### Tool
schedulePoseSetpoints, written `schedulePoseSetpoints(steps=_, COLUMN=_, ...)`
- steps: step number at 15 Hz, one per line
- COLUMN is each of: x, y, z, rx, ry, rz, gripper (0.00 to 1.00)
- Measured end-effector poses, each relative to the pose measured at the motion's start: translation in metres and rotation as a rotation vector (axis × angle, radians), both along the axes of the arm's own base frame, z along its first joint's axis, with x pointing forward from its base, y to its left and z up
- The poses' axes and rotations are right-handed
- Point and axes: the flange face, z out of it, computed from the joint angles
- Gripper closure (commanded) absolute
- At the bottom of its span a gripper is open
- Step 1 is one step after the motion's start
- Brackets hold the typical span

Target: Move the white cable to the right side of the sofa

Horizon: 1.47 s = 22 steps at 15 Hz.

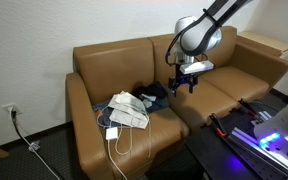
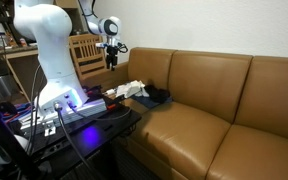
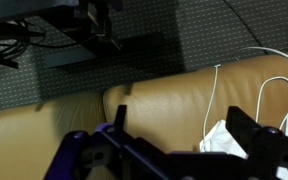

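Observation:
The white cable [image 1: 118,141] lies looped on the front of the brown sofa's [image 1: 229,88] seat at the end with the clothes, beside a white cloth [image 1: 130,108]. In the wrist view the cable [image 3: 215,95] runs over the seat edge next to the cloth [image 3: 224,142]. My gripper [image 1: 185,86] hangs in the air above the middle of the sofa, apart from the cable, and it also shows in an exterior view [image 2: 111,62]. In the wrist view its jaws [image 3: 181,135] are open and empty.
A dark garment [image 1: 152,95] lies behind the white cloth. A black table [image 1: 246,135] with the robot base [image 2: 54,95] stands in front of the sofa. A wall outlet [image 1: 10,109] with a black cord is beside the sofa. A wooden chair [image 2: 84,50] stands behind.

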Motion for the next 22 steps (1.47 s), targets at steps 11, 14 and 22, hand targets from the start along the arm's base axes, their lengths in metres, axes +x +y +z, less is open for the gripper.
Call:
schedulePoseSetpoints(steps=11, x=-0.005, y=0.012, z=-0.135, rx=0.005, ry=0.024, rz=-0.070, gripper=0.00)
schedulePoseSetpoints(steps=14, x=-0.016, y=0.027, z=-0.179, rx=0.000, ry=0.071, rz=-0.061, gripper=0.00)
schedulePoseSetpoints(steps=22, x=-0.016, y=0.051, z=-0.209, rx=-0.034, ry=0.078, rz=-0.038, gripper=0.00)
